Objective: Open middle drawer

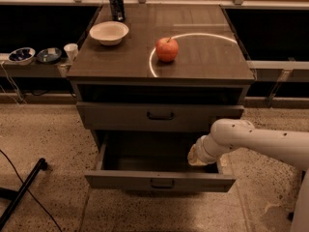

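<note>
The middle drawer (125, 180) is pulled well out of the grey-brown cabinet. Its flat front faces me with a small dark bar handle (161, 182) at centre, and the plain grey inside (145, 153) shows. My gripper (194, 157) is at the end of the white arm (260, 141), which comes in from the right. It sits over the drawer's right inner side, just behind the front panel and right of the handle. The drawer above (116, 116) is closed. The drawer below is hidden under the open one.
On the cabinet top are a red apple (166, 49), a white bowl (109, 32) and a dark can (116, 5). A low shelf at left holds a white cup (71, 51) and small bowls (21, 55). A dark pole (24, 190) lies on the floor at left.
</note>
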### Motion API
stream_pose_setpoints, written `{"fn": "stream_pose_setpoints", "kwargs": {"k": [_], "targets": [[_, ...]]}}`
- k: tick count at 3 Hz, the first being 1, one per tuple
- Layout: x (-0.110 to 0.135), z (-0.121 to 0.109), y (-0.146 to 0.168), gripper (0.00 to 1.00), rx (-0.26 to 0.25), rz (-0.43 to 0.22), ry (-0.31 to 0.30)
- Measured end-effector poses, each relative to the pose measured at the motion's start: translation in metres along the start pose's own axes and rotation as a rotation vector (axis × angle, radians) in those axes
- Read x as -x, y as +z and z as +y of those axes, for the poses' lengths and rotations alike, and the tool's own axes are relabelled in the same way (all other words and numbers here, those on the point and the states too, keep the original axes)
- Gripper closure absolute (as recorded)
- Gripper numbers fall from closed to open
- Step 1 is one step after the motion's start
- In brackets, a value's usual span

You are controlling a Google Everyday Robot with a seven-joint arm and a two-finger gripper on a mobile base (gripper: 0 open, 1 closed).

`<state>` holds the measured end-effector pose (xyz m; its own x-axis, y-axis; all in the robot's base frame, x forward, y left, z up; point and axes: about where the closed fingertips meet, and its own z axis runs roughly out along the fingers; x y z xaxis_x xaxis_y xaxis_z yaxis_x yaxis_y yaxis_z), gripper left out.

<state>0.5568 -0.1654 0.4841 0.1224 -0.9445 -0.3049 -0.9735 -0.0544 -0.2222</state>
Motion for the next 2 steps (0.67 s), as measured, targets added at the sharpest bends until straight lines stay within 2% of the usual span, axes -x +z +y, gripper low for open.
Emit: {"fn": "stream_pose_setpoints", "kwargs": {"k": [1,2], "targets": [[-0.009,-0.015,0.013,1.00,-0.002,-0.016,0.017],[-0.016,-0.024,0.035,1.00,0.007,-0.033,0.029]]}}
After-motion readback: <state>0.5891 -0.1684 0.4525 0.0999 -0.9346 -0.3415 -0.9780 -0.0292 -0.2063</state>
